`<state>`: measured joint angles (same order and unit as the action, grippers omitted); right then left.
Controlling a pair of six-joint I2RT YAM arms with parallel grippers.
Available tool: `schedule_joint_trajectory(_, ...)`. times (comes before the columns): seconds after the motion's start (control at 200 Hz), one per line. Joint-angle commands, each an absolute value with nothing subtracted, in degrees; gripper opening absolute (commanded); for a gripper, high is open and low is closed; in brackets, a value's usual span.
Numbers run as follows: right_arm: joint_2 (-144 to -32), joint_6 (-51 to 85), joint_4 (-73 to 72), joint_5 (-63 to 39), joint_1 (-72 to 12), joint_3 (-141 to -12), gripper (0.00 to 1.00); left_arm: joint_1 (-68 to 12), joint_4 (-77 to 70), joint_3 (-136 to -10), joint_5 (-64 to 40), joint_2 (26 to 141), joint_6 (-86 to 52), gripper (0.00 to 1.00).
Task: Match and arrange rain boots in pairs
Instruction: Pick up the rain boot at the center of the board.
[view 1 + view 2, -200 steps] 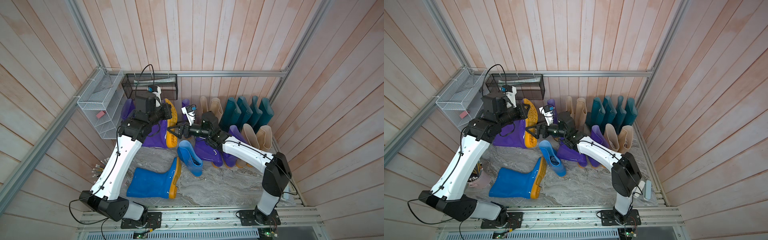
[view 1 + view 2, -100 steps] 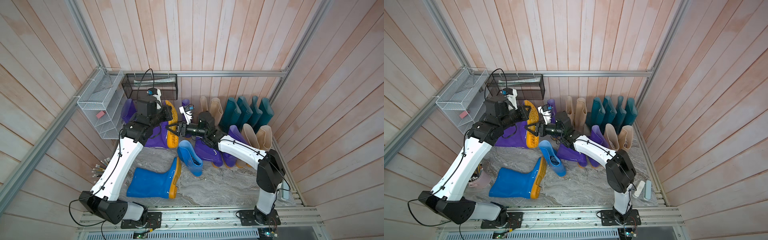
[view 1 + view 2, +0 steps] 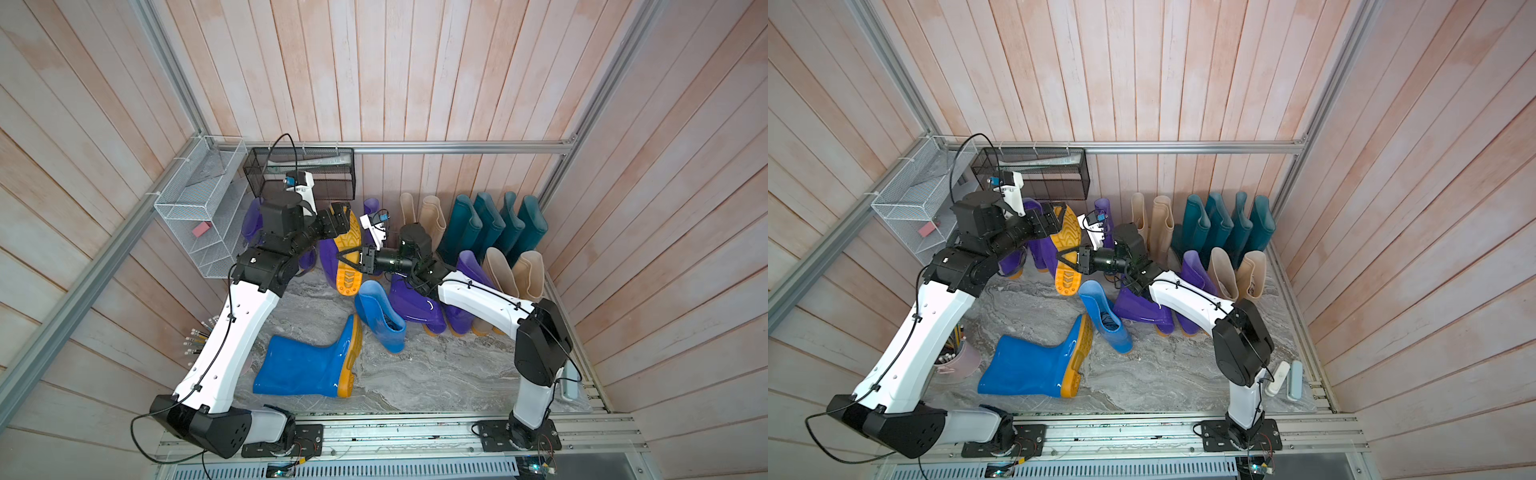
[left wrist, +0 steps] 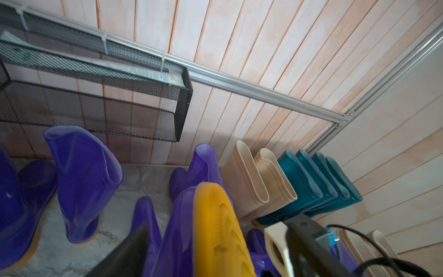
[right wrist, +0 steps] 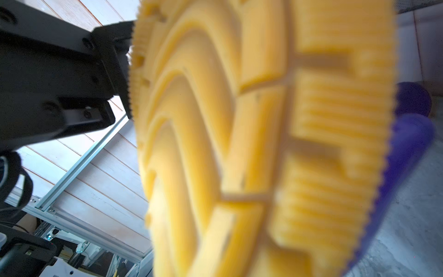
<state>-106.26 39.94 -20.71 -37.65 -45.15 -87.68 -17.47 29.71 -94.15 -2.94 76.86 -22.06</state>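
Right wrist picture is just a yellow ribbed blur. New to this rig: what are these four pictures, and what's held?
That blur is the yellow sole of a purple boot, right against the wrist camera of the right arm. The two wide pictures are one overhead camera pair, looking down on both arms. The left arm carries its own wrist camera, aimed at the back wall's teal boots and beige boots. The right pincer is clamped on the boot's sole; the left pincer stands open by its toe. On the marbled floor lie a flat blue boot and a leaning blue boot.
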Motion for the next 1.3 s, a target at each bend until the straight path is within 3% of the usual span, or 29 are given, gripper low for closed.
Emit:
schedule_joint_trajectory(0.0, -101.5, 41.9, -29.1, -41.6, -44.4, -86.5, 0.15, -14.1, 27.3, -91.1, -5.6, 71.9, -21.2, 1.0)
schedule_joint_trajectory(0.175, -97.6, 44.4, -33.0, -43.6, -43.7, -82.8, 0.12, -7.5, 24.5, -80.9, -7.1, 63.6, -21.2, 1.0)
schedule_joint_trajectory(0.395, -96.0, 49.4, -37.9, -46.6, -41.6, -83.6, 0.03, 6.8, 5.2, -55.4, -26.0, 55.5, -34.5, 1.0)
schedule_joint_trajectory(0.605, -96.2, 55.7, -44.8, -49.5, -41.2, -85.1, 0.0, 7.4, -28.4, -35.0, -40.2, 60.1, -53.2, 0.95)
schedule_joint_trajectory(0.72, -96.4, 58.6, -48.9, -50.2, -41.1, -85.0, 0.0, 5.0, -44.2, -29.9, -44.6, 66.3, -61.1, 0.94)
schedule_joint_trajectory(0.93, -97.4, 63.9, -61.1, -50.2, -41.0, -83.4, 0.0, -1.7, -70.4, -24.5, -43.0, 76.5, -79.3, 0.96)
schedule_joint_trajectory(1.085, -100.5, 65.7, -67.0, -50.2, -41.0, -84.5, 0.0, -7.8, -88.4, -22.4, -35.6, 82.8, -94.3, 1.0)
schedule_joint_trajectory(1.17, -102.8, 67.0, -70.1, -49.4, -41.0, -85.1, 0.0, -10.3, -90.3, -21.4, -30.7, 82.6, -98.7, 1.0)
schedule_joint_trajectory(1.295, -105.4, 68.3, -72.3, -47.9, -41.0, -86.4, 0.0, -13.3, -81.0, -18.7, -20.8, 76.4, -99.5, 1.0)
